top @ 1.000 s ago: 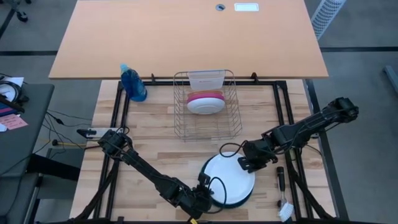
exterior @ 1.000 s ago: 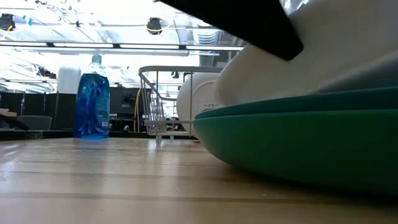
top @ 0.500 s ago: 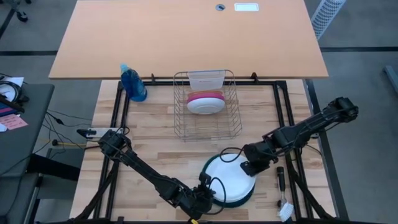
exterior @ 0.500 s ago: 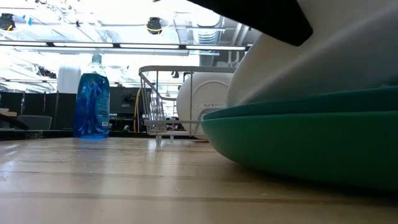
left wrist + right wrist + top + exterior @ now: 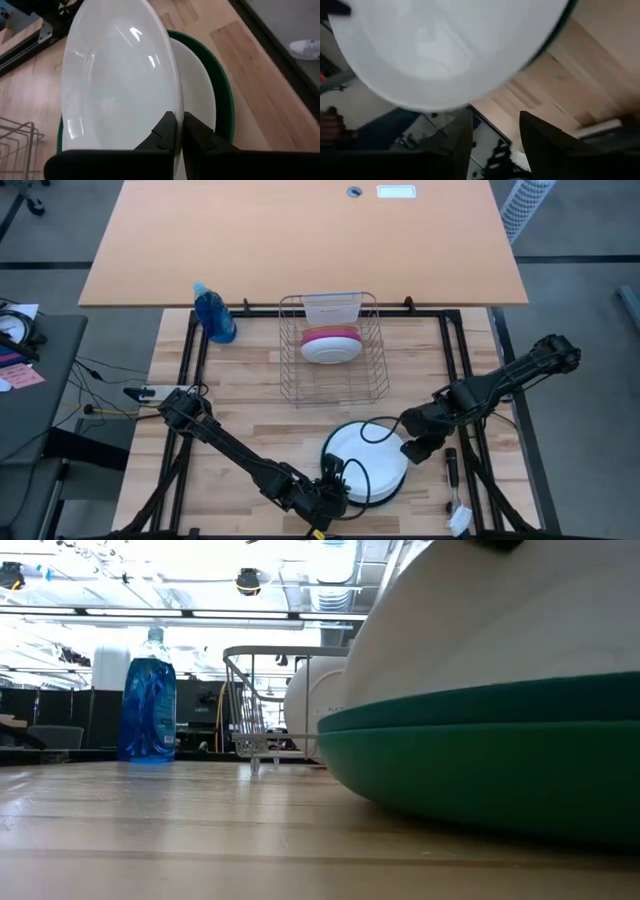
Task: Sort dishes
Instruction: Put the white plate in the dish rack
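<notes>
Here, left gripper [image 5: 176, 131] clamped on white plate [image 5: 120, 75] over green plate [image 5: 226, 100]; right gripper [image 5: 492, 122] apart, nearby

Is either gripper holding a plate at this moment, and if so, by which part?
Yes. The left gripper is shut on the near rim of the top white plate, tilting it up off the stack. The right gripper, beside the stack, is open and holds nothing.

White plate [image 5: 445, 50] above the right gripper [image 5: 492, 132], its fingers apart, wooden table [image 5: 580, 85] beyond.
</notes>
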Robot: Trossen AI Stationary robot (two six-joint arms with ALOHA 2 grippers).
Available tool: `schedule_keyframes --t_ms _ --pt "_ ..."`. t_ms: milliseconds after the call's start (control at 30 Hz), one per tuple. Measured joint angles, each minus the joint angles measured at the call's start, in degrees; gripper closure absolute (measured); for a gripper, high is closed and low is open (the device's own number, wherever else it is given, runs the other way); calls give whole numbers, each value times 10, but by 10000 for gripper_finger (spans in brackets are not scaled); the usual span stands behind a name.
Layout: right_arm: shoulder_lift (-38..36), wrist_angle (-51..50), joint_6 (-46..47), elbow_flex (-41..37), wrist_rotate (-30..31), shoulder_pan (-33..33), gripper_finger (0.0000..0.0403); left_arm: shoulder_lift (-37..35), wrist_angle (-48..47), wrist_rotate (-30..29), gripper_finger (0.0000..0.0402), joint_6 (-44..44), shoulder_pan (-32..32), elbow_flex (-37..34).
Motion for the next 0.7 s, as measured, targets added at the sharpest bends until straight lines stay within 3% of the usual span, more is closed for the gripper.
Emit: schedule_keyframes --t_ms 400,700 --pt "-75 -211 -92 85 39 -1 238 0 -5 0 400 -8 3 0" --pt "-120 -215 -240 125 59 37 228 1 -15 0 401 -33 2 30"
